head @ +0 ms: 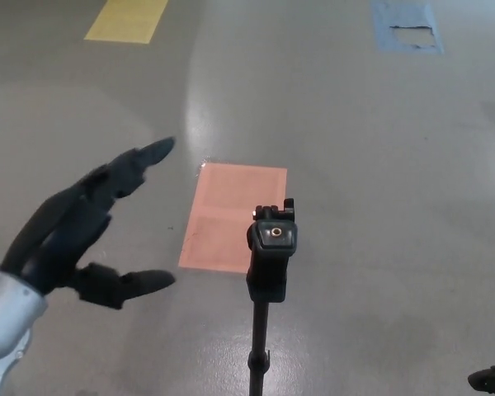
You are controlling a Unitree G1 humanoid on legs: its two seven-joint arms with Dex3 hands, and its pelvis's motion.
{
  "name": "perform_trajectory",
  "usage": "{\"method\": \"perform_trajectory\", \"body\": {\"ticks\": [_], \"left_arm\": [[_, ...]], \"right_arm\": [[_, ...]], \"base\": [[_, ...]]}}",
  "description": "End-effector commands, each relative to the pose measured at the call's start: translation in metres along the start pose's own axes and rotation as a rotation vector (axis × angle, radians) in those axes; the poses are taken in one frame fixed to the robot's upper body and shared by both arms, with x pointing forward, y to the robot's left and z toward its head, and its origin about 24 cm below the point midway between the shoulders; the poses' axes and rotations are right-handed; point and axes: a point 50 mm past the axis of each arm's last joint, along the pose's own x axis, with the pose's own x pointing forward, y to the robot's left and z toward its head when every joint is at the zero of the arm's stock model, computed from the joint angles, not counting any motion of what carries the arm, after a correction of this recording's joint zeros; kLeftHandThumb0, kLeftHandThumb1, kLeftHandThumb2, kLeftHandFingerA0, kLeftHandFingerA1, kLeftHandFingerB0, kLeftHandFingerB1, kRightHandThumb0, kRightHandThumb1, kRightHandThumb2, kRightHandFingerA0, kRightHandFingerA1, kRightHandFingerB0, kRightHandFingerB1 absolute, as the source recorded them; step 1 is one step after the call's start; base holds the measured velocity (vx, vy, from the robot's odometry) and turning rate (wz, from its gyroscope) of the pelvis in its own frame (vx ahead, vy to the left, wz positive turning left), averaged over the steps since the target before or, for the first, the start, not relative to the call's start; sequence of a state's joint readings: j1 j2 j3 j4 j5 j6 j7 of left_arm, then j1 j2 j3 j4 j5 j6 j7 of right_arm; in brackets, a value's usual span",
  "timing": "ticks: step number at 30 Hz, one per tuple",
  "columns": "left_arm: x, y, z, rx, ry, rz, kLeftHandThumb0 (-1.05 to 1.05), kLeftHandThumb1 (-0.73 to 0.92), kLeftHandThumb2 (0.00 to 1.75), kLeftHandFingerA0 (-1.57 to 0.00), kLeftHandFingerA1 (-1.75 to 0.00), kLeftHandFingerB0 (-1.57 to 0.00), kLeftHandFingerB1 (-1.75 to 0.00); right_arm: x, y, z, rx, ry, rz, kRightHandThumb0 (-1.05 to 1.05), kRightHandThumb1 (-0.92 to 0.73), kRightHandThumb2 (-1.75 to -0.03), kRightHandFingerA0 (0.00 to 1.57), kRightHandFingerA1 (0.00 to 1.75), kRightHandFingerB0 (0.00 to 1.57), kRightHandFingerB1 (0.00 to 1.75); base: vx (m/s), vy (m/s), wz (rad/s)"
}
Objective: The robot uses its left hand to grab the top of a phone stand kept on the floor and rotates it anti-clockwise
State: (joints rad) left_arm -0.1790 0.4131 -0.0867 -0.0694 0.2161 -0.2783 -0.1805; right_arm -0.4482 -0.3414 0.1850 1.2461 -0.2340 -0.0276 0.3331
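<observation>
Grey polished floor (371, 165) fills the view, glossy enough to throw a pale streak of glare beyond the phone stand (271, 264). That stand rises on a thin black pole, its blocky head seen from above with a small round fitting on top. Just behind it lies a salmon-pink rectangle (231, 216) marked on the floor; far beyond it to the left is a yellow patch (127, 18), and far beyond to the right a blue patch (406, 25).

Left of the stand hangs the left hand (87, 227), released, thumb and fingers spread wide, holding nothing and well apart from the stand's head. Only a dark sliver of the right hand (491, 379) shows at the lower corner, right of the pole; whether it is released or clenched cannot be told.

The likely trouble is the tall, slender pole: a sideways knock from a spread finger could tip it before any grip forms. The smooth floor may also let the base slide rather than turn. Closing off-centre on the head could twist it loose from the hand.
</observation>
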Motion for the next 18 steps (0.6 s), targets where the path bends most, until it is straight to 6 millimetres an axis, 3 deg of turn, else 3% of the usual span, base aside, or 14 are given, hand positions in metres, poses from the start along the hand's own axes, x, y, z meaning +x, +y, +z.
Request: {"method": "perform_trajectory", "body": {"ticks": [1,9,10,12,13,14,16,17,18], "left_arm": [[-0.003,0.006,0.094,0.135,-0.386,-0.062,-0.36,0.3,0.66,-0.06,-0.25,0.0,-0.19],[0.003,0.005,0.114,0.173,-0.425,-0.062,-0.41,0.32,0.64,-0.11,-0.24,0.0,-0.16],[0.004,0.003,0.114,0.173,-0.427,-0.066,-0.41,0.31,0.64,-0.08,-0.26,0.0,-0.16],[0.004,0.002,0.115,0.172,-0.428,-0.069,-0.41,0.31,0.64,-0.08,-0.26,0.0,-0.16],[0.006,0.0,0.117,0.173,-0.429,-0.076,-0.43,0.32,0.64,-0.06,-0.29,0.0,-0.16],[0.007,-0.002,0.118,0.178,-0.429,-0.077,-0.43,0.31,0.65,-0.08,-0.31,0.0,-0.19],[0.007,-0.003,0.119,0.185,-0.429,-0.077,-0.43,0.31,0.65,-0.08,-0.31,0.0,-0.19],[0.008,-0.004,0.119,0.19,-0.426,-0.081,-0.46,0.32,0.65,-0.06,-0.28,0.0,-0.19],[0.01,-0.006,0.119,0.197,-0.419,-0.088,-0.45,0.32,0.65,-0.09,-0.27,0.0,-0.2]], "right_arm": [[-0.006,-0.016,-0.003,-0.036,0.011,-0.015,-0.47,-0.64,-0.82,0.29,0.49,0.06,0.31],[-0.005,-0.016,-0.001,-0.047,0.015,-0.014,-0.47,-0.64,-0.82,0.29,0.48,0.07,0.32],[-0.005,-0.016,-0.001,-0.044,0.015,-0.013,-0.4,-0.77,-0.65,0.36,0.41,0.11,0.24],[-0.005,-0.016,-0.001,-0.041,0.015,-0.013,-0.4,-0.77,-0.65,0.36,0.41,0.11,0.24],[-0.005,-0.016,-0.002,-0.035,0.015,-0.011,-0.4,-0.78,-0.65,0.36,0.41,0.11,0.24],[-0.005,-0.016,-0.001,-0.037,0.014,-0.012,-0.47,-0.66,-0.79,0.3,0.48,0.08,0.33],[-0.005,-0.017,-0.001,-0.041,0.013,-0.012,-0.47,-0.66,-0.79,0.3,0.48,0.08,0.33],[-0.005,-0.017,0.0,-0.038,0.011,-0.011,-0.39,-0.78,-0.65,0.34,0.41,0.11,0.24],[-0.005,-0.017,0.001,-0.034,0.011,-0.009,-0.47,-0.65,-0.82,0.28,0.48,0.06,0.31]], "base": [[0.0,0.0,0.0],[0.0,0.0,0.0],[0.0,0.0,0.0],[0.0,0.0,0.0],[0.0,0.0,0.0],[0.0,0.0,0.0],[0.0,0.0,0.0],[0.0,0.0,0.0],[0.0,0.0,0.0]]}}
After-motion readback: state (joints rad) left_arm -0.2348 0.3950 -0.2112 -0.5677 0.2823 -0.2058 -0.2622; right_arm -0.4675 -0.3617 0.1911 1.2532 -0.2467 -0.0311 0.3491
